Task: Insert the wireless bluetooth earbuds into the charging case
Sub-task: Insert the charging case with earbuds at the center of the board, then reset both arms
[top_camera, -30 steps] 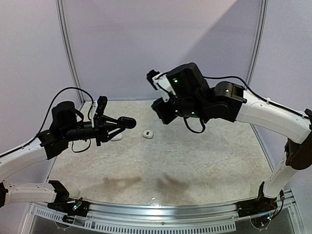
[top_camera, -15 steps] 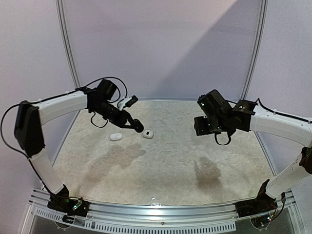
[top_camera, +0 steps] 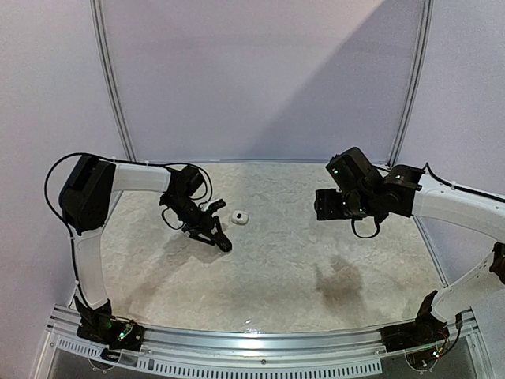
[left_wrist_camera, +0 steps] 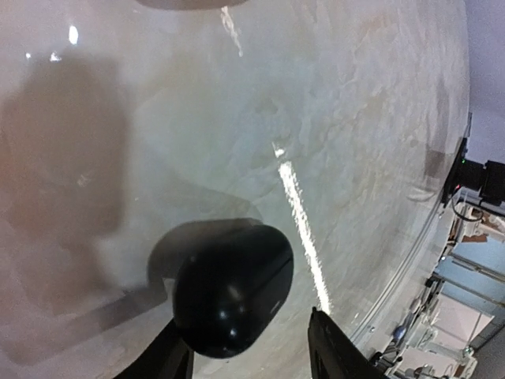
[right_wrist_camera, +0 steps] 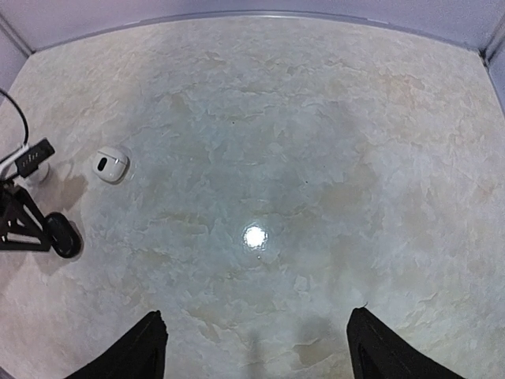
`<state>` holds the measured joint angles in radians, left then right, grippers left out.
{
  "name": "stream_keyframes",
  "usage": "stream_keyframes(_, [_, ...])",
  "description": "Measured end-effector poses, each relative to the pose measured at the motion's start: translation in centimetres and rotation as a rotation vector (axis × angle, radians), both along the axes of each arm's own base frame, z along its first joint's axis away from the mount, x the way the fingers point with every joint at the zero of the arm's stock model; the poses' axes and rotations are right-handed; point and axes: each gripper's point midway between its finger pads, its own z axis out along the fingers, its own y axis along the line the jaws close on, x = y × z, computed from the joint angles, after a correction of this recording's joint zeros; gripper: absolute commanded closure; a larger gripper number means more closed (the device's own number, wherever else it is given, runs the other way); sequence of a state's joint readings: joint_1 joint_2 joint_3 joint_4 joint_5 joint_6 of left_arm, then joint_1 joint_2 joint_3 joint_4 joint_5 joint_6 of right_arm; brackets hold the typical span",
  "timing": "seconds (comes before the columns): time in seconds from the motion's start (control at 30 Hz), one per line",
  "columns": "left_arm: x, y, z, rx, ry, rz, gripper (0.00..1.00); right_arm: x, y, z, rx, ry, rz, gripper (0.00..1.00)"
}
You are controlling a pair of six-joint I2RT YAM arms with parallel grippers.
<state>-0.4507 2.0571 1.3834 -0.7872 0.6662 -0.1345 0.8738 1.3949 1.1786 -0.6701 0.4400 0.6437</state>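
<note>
A black pebble-like charging case (left_wrist_camera: 233, 288) lies on the table between the fingers of my left gripper (left_wrist_camera: 245, 325). The jaws stand parted, and the right finger (left_wrist_camera: 335, 355) is clear of the case. From above, the same case (top_camera: 226, 245) sits at the tip of the left gripper (top_camera: 216, 235), left of centre. A small white case (top_camera: 239, 216) with a dark spot on top rests just beyond it, also seen in the right wrist view (right_wrist_camera: 110, 164). My right gripper (right_wrist_camera: 256, 320) hangs wide open over bare table on the right (top_camera: 327, 207). I cannot make out any loose earbuds.
The beige marbled table (top_camera: 284, 260) is walled by pale panels at the back and sides, with a metal rail (top_camera: 260, 341) along the near edge. The left arm's cable loops (top_camera: 185, 170) hang over the back left.
The left arm swung down from mid-air to the table with the black case, and its jaws have parted. The right arm pulled back to the right and opened wide.
</note>
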Motion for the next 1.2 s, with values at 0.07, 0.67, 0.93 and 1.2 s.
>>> stream_keyframes(0.07, [0.1,0.3,-0.2,0.011,-0.005,0.006,0.14,0.1,-0.2,-0.1,0.001,0.006,-0.006,0.01])
stream_keyframes(0.67, [0.6,11.5,20.2,0.199,-0.875,0.144,0.01,3.7,-19.5,-3.0,0.159,0.015,-0.514,0.01])
stream_keyframes(0.93, [0.1,22.4,11.2,0.435,-0.779,0.51,0.01,0.7,-24.2,-2.8,0.143,-0.326,-0.613,0.01])
stream_keyframes(1.2, [0.5,26.8,9.0,0.509,-0.873,0.692,0.01,-1.9,-27.2,-2.5,0.112,-0.538,-0.707,0.01])
